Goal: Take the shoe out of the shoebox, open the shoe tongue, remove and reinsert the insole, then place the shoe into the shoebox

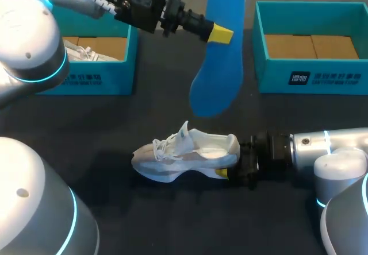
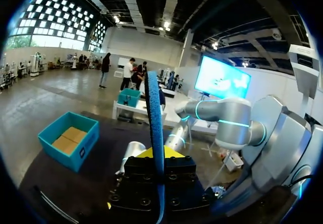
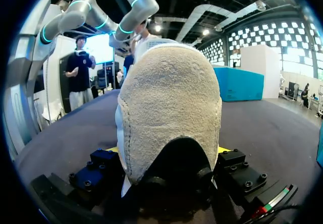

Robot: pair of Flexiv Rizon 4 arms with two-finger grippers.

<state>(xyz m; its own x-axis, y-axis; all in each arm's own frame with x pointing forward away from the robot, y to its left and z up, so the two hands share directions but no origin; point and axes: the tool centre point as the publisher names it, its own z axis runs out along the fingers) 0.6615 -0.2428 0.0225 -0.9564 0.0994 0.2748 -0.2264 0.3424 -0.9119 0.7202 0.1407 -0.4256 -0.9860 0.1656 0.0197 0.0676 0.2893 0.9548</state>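
Teal left shoebox (image 1: pixel 123 74): a second shoe (image 1: pixel 80 51) lies inside.

Your left claw (image 1: pixel 221 34) is clamped on the blue insole (image 1: pixel 218 65), high over the table (image 1: pixel 115 123). In the left wrist view the insole (image 2: pixel 155 123) stands edge-on between the fingers, gripped near its middle, with both ends free.

The shoe (image 1: pixel 184 151) sits at mid-table, toe leftward, tongue lifted.

Your right claw (image 1: pixel 230 172) is clamped on the shoe's heel; the right wrist view shows the heel (image 3: pixel 169 108) filling the gap, with yellow at both sides.

The right shoebox (image 1: pixel 310 77) stands well apart, behind.

Risks, judged:
- The insole is floppy and held near its middle, so a free end may catch the collar or tongue and fold instead of sliding in.
- A steep entry could push the shoe's toe down against the heel grip and twist it.
- The thin edge may slip in the pinch.
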